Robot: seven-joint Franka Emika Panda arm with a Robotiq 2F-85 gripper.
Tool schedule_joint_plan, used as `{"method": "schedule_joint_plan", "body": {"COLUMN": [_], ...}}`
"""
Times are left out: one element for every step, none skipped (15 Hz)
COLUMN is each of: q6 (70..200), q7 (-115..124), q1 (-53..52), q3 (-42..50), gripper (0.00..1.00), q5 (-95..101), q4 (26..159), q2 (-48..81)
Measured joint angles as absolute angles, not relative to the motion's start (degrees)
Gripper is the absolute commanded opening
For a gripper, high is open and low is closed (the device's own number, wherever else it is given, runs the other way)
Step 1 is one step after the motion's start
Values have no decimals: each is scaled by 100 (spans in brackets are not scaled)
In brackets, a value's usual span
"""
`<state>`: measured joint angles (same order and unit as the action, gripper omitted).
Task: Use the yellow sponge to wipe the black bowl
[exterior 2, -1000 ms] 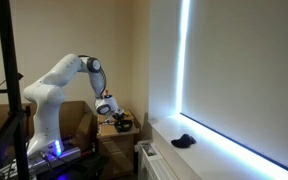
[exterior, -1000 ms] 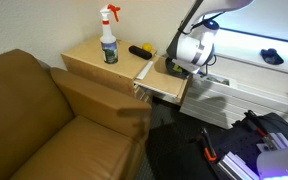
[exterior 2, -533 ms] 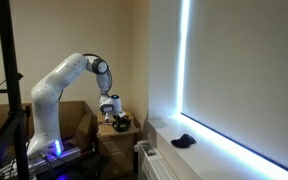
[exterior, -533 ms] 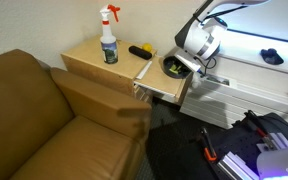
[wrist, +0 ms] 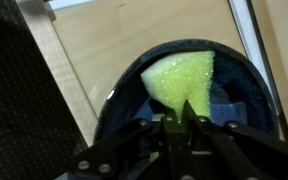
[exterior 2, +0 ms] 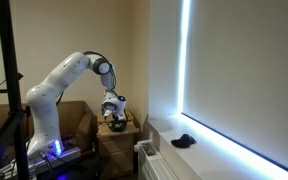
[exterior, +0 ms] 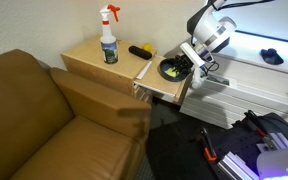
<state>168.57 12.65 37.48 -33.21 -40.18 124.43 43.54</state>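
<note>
The black bowl sits in the wooden cabinet's pulled-out drawer. In the wrist view the bowl fills the middle and the yellow sponge lies inside it. My gripper is shut on the sponge's near edge, holding it against the bowl's inside. In an exterior view the gripper hangs just above the bowl's right side, with a bit of sponge showing. In the other exterior view the gripper is low over the cabinet and the bowl is visible just below it.
A spray bottle and a black-and-yellow tool stand on the cabinet. A brown couch is beside it. A small dark object lies on the lit window ledge. A drawer rail borders the bowl.
The wrist has turned while staying over the bowl, uncovering the bowl and sponge in the exterior view. The sponge stays in the jaws.
</note>
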Motion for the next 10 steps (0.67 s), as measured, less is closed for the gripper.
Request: {"method": "schedule_joint_plan", "body": {"q6": [16813, 16800, 16814, 16830, 16829, 16827, 16851, 16858, 16851, 16851], "q7": [1162, 1041, 1004, 1013, 1009, 1031, 1224, 1453, 1661, 1982], "q1": [3761, 3757, 3775, 3790, 3710, 3468, 3162, 2778, 2327, 1897], "q3": [-3323, -3326, -3353, -3379, -3301, -3053, -2754, -2408, -2008, -1627], "gripper": [3, 3, 3, 3, 3, 3, 3, 3, 3, 3], "q5": [-4257, -4501, -4578, -4579, -4634, -4673, -4540, -4454, -4389, -4162], "q4": [12440, 12439, 12439, 12440, 12441, 12454, 12490, 12529, 12564, 12613], "q2": [4342, 4326, 4321, 4318, 4285, 4201, 4102, 3998, 3883, 3777]}}
